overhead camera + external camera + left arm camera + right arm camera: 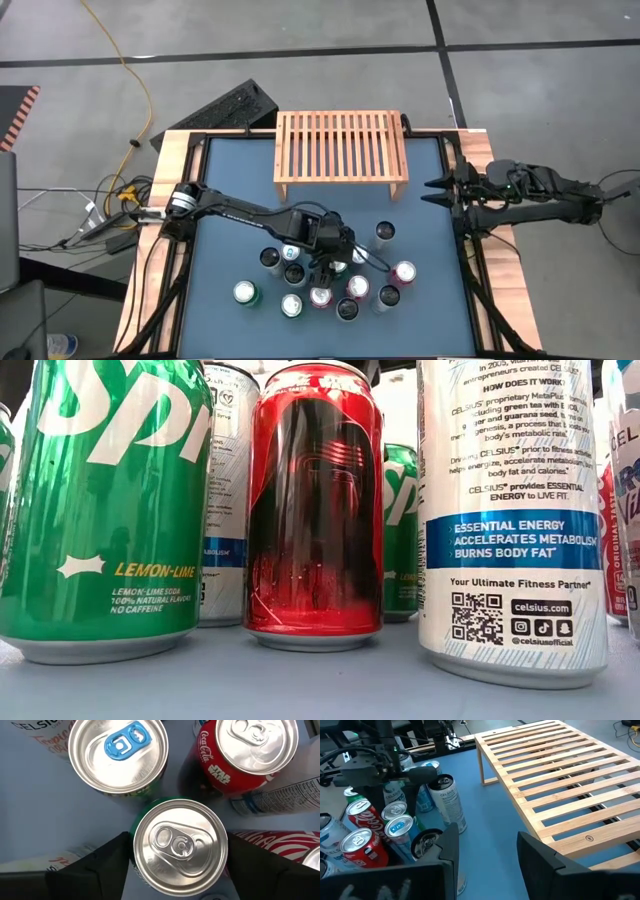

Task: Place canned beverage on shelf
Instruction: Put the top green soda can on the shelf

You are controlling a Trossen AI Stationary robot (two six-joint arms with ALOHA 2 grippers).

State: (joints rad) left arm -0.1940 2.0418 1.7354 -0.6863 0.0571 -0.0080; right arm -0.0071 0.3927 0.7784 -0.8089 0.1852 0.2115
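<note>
Because the green can stands upright directly beneath the left tool, its two fingers flank it, closed and gripping it. It stands among the other cans, near the surface's front; the shelf lies beyond, empty.

Cans stand upright on the blue surface: a green Sprite can, a red can and a white Celsius can, with more behind.

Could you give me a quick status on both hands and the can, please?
Left hand straddling green can, fingers now clamped. Right hand open, waiting at table edge. Shelf empty. Neighbouring cans crowd close.
</note>
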